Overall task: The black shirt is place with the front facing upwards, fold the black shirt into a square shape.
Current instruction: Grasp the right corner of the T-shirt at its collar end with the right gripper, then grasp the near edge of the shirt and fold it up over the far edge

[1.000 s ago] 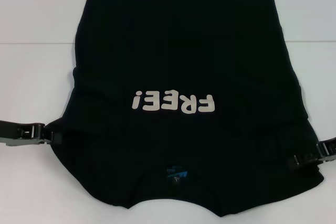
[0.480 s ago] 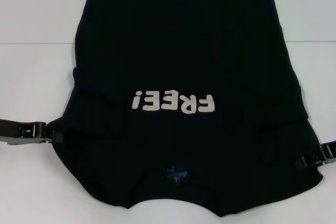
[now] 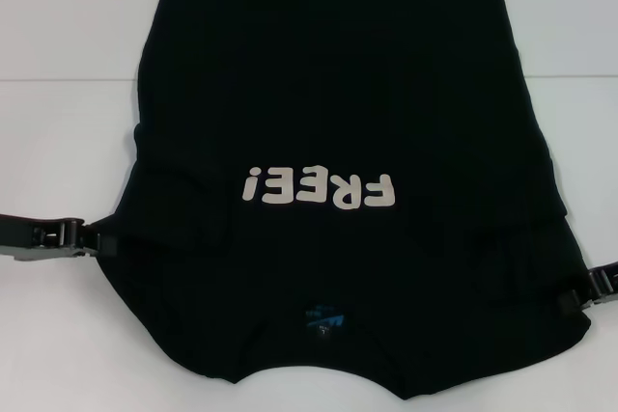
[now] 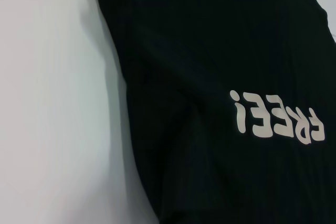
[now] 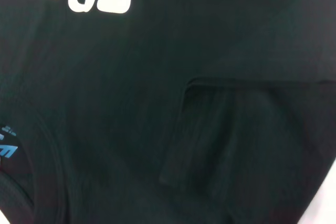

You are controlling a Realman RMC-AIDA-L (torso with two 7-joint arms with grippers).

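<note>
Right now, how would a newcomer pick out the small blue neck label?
Start at the large black cloth T-shirt covering the white table, then find its pale "FREE!" lettering. Below it, toward the robot, inside the collar, sits the small blue neck label, the only blue spot.

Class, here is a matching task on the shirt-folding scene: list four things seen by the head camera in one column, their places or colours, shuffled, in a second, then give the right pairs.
Column one:
1. black shirt
2. lettering
3. neck label
4. left tool

Column two:
A. blue, at the collar near the robot
B. at the shirt's left edge
C. pale cream, across the chest
D. spread flat on the white table, front up

Pairs: 1-D, 2-C, 3-A, 4-B
</note>
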